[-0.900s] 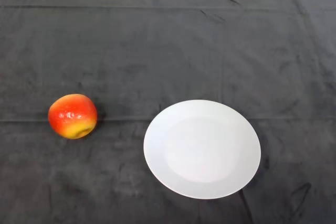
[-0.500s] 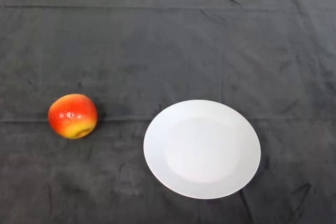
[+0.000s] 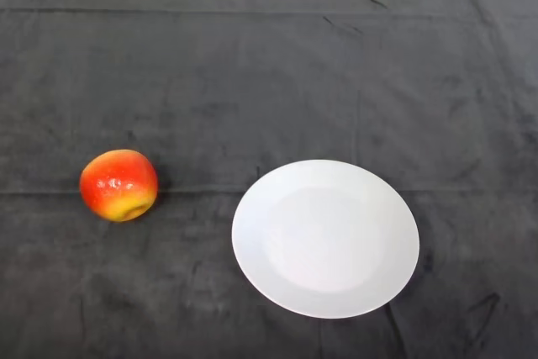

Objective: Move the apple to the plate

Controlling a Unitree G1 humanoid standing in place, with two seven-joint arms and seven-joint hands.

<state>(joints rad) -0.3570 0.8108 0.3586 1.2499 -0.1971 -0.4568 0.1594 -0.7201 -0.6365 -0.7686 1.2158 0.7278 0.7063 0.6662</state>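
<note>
A red and yellow apple point(image 3: 118, 185) lies on the dark cloth at the left of the head view. A white round plate point(image 3: 325, 238) lies on the cloth to the right of the apple, near the front edge, with a gap of cloth between them. Nothing lies on the plate.
The dark cloth point(image 3: 269, 73) covers the whole table and has a few creases. A pale strip runs along the far edge at the top of the view.
The apple and the plate both sit a few pixels further right in the view than before; they keep the same distance from each other.
</note>
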